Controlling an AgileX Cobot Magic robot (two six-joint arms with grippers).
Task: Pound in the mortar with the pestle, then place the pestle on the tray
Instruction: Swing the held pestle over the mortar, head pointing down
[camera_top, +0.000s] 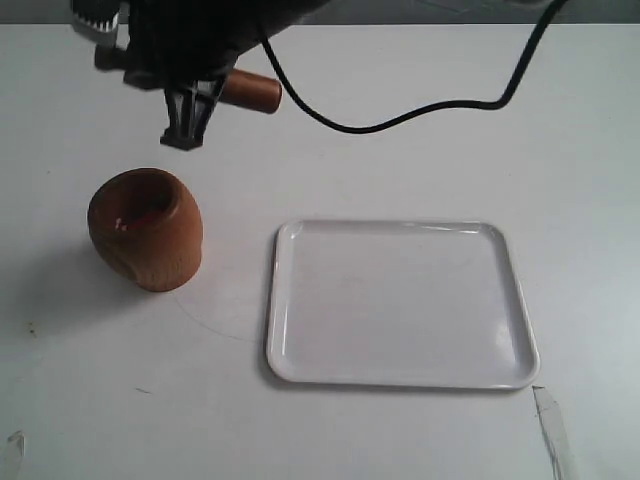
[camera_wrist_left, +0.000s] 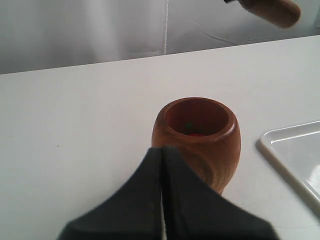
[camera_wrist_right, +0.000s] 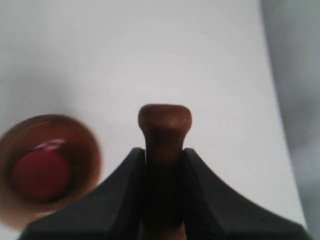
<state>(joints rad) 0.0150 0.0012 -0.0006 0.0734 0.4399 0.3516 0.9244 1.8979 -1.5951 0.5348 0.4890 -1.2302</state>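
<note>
The brown wooden mortar (camera_top: 145, 230) stands upright on the white table, left of the white tray (camera_top: 272, 300). Something red lies inside it (camera_wrist_right: 40, 175). My right gripper (camera_top: 190, 125) hangs above the table behind the mortar, reaching across to the left side, shut on the pestle (camera_top: 252, 90), whose thick end sticks out to the right. In the right wrist view the pestle's knob (camera_wrist_right: 165, 120) pokes out beyond the gripper (camera_wrist_right: 164, 152), with the mortar (camera_wrist_right: 45, 170) off to one side. My left gripper (camera_wrist_left: 162, 150) is shut and empty, just short of the mortar (camera_wrist_left: 197, 140); the pestle (camera_wrist_left: 272, 10) shows beyond.
A black cable (camera_top: 400, 115) loops over the table behind the tray. The tray's corner (camera_wrist_left: 295, 145) lies beside the mortar. Tape strips (camera_top: 550, 430) mark the table's front corners. The table's far edge meets a grey wall.
</note>
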